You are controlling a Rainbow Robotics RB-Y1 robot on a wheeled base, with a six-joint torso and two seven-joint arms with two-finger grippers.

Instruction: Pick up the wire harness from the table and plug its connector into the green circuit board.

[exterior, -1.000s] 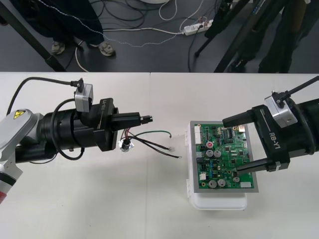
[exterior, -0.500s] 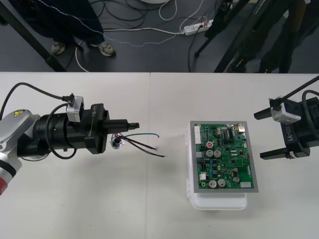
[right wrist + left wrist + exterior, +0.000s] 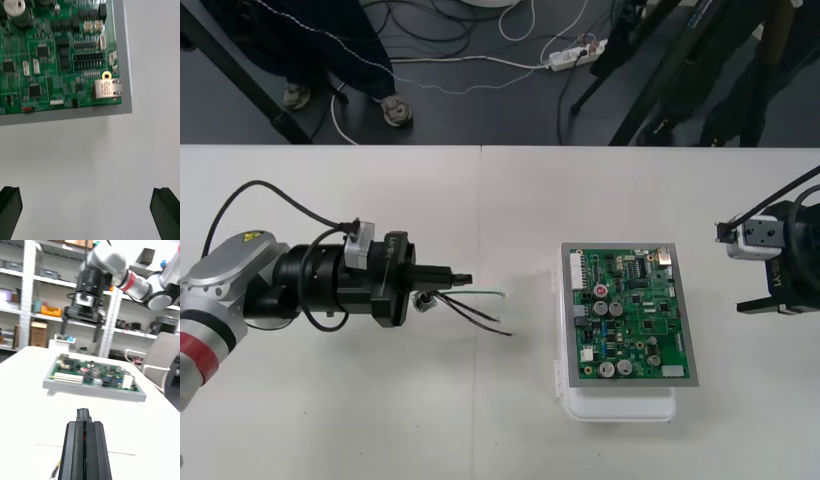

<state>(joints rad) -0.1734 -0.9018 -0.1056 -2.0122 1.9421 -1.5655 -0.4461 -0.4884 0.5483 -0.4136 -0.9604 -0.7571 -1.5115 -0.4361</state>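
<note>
The left gripper [image 3: 452, 272] is found well left of the circuit board [image 3: 632, 318], its fingers [image 3: 75, 450] pressed together and pinching the wire harness [image 3: 472, 303]. The harness's round socket [image 3: 420, 299] and loose wires are seen just beside the fingers, over the table [image 3: 500, 200]. The right gripper [image 3: 740, 268] is noted at the table's right edge, fingers spread wide, apart from the board.

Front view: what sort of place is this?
Likely a robotics lab test bench: a plain light table carrying one green circuit board on a white base, with a white power strip and black tripod legs on the dark floor beyond.
</note>
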